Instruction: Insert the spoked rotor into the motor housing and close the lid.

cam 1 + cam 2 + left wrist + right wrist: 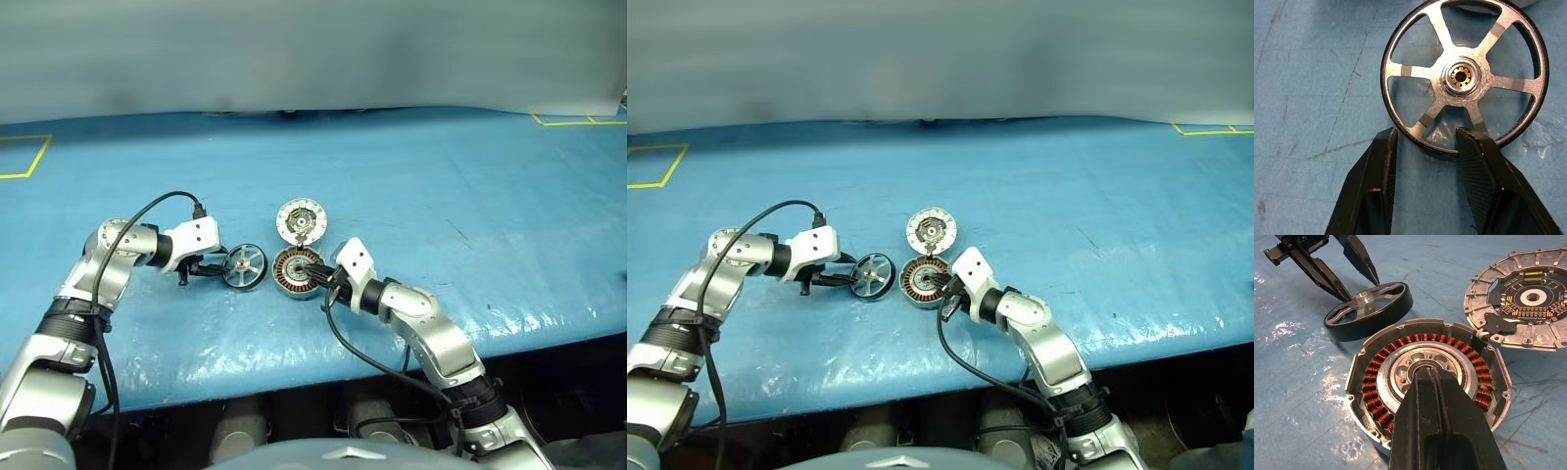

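Low over the blue mat, left gripper (1425,142) parted astride spoked rotor (1464,76) rim, right gripper (1431,377) closed, tips on motor housing (1425,382) hub.

My own shut right fingers (1442,426) cover the near windings and part of the hub of the motor housing (1400,340), so I cannot see whether the tips touch the hub. The lid (1547,340) is cut off by the picture's edge. My left fingers (1378,181) hide part of the spoked rotor (1415,71) rim, and from the head the spokes are small but can be counted.
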Available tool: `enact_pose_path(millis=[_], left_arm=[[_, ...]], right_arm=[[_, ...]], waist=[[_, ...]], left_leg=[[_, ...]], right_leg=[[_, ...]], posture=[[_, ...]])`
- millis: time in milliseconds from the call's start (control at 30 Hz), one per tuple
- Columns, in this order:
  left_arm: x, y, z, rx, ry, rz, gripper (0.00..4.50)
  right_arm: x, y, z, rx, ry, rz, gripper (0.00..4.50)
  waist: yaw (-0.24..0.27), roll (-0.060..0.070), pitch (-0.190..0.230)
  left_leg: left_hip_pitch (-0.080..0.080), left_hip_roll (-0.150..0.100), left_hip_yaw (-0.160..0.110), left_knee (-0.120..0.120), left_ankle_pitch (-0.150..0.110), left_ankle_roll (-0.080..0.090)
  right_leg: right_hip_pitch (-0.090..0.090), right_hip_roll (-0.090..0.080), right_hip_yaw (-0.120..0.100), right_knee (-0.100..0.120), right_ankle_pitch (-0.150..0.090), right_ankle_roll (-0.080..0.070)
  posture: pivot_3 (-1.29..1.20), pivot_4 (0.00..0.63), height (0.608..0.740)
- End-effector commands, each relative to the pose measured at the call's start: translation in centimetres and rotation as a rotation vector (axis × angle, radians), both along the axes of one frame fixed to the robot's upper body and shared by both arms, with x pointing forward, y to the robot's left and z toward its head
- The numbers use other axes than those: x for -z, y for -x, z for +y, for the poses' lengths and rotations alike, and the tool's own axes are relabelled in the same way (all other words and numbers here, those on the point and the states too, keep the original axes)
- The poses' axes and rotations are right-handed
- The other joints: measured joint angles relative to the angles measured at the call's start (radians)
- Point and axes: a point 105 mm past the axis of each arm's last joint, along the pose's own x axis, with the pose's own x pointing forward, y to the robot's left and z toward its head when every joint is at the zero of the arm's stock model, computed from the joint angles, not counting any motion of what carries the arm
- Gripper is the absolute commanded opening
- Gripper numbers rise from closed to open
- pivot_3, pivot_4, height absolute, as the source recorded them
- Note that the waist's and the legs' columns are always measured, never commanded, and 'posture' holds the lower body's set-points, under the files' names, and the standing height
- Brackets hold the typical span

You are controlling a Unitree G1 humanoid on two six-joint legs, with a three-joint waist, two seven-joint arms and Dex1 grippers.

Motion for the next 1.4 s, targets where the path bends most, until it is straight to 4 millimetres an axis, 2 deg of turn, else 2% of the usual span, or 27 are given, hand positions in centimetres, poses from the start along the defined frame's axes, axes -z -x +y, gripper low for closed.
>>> enact_pose_path(millis=[33,67,167,433,633,867,1033,1200,1300,1400], left_arm=[[-0.2,-0.3,0.1,-0.004,-0.001,-0.009,1.42],[-0.2,-0.3,0.1,-0.004,-0.004,-0.009,1.00],[-0.1,-0.3,0.4,-0.009,-0.019,-0.012,0.15],[0.1,-0.2,0.7,-0.036,0.003,-0.014,0.15],[-0.7,-0.7,0.8,-0.094,0.074,-0.064,0.07],[-1.6,-1.6,1.3,-0.237,0.174,-0.115,0.07],[-0.8,-1.0,1.7,-0.328,0.203,-0.053,0.07],[-0.7,-0.5,1.5,-0.413,0.308,-0.027,0.07],[-0.6,-0.5,2.0,-0.467,0.318,-0.045,0.65],[-0.9,-0.6,2.0,-0.503,0.360,-0.058,1.61]], right_arm=[[-0.7,-0.2,-0.1,0.010,-0.009,-0.039,0.00],[-0.7,-0.2,-0.1,0.010,-0.008,-0.039,0.00],[-0.7,-0.2,-0.1,0.010,-0.008,-0.039,0.00],[-0.7,-0.2,-0.1,0.006,-0.005,-0.041,0.00],[-0.7,-0.2,0.0,0.004,-0.001,-0.043,0.00],[-0.6,-0.2,0.0,0.001,0.001,-0.042,0.00],[-0.5,-0.1,0.1,-0.003,0.002,-0.038,0.00],[-0.4,0.0,0.1,-0.006,0.004,-0.034,0.00],[-0.4,0.1,0.1,-0.007,0.006,-0.032,0.00],[-0.3,0.0,0.1,-0.007,0.008,-0.029,0.00]], waist=[[0.000,0.000,0.000],[0.000,0.000,0.000],[0.000,0.000,0.000],[0.000,0.000,0.000],[0.000,0.000,0.000],[0.000,0.000,0.000],[-0.001,0.000,0.000],[-0.001,0.000,0.000],[-0.001,0.000,0.000],[0.000,-0.001,0.000]], left_leg=[[0.000,0.000,0.000,0.000,0.000,0.000],[0.000,0.000,0.000,0.000,0.000,0.000],[0.000,0.000,0.000,0.001,0.000,0.000],[0.002,0.000,0.000,0.001,0.001,-0.002],[0.002,0.001,0.000,0.001,0.001,-0.002],[0.002,0.001,0.000,0.001,0.001,-0.002],[0.002,0.001,0.000,0.001,0.001,-0.002],[0.002,0.002,0.000,0.001,0.001,-0.002],[0.002,0.001,0.000,0.001,0.001,-0.002],[0.002,0.002,-0.001,0.001,0.001,-0.002]], right_leg=[[0.000,0.000,0.000,0.000,0.000,0.000],[0.000,0.000,0.000,0.001,0.000,0.000],[-0.001,0.000,0.001,0.003,-0.001,-0.001],[-0.002,0.000,0.001,0.008,-0.003,-0.005],[-0.001,-0.001,0.001,0.008,-0.003,-0.005],[-0.001,-0.001,0.001,0.008,-0.003,-0.005],[-0.001,-0.001,0.001,0.008,-0.003,-0.005],[-0.001,-0.001,0.001,0.008,-0.003,-0.005],[-0.001,-0.001,0.001,0.008,-0.003,-0.005],[-0.001,-0.001,0.001,0.008,-0.004,-0.005]], posture=[[0.00,0.150,0.740],[0.00,0.150,0.740],[0.00,0.150,0.740],[0.00,0.150,0.740],[0.00,0.150,0.740],[0.00,0.150,0.740],[0.00,0.150,0.740],[0.00,0.150,0.740],[0.00,0.150,0.740],[0.00,0.150,0.740]])
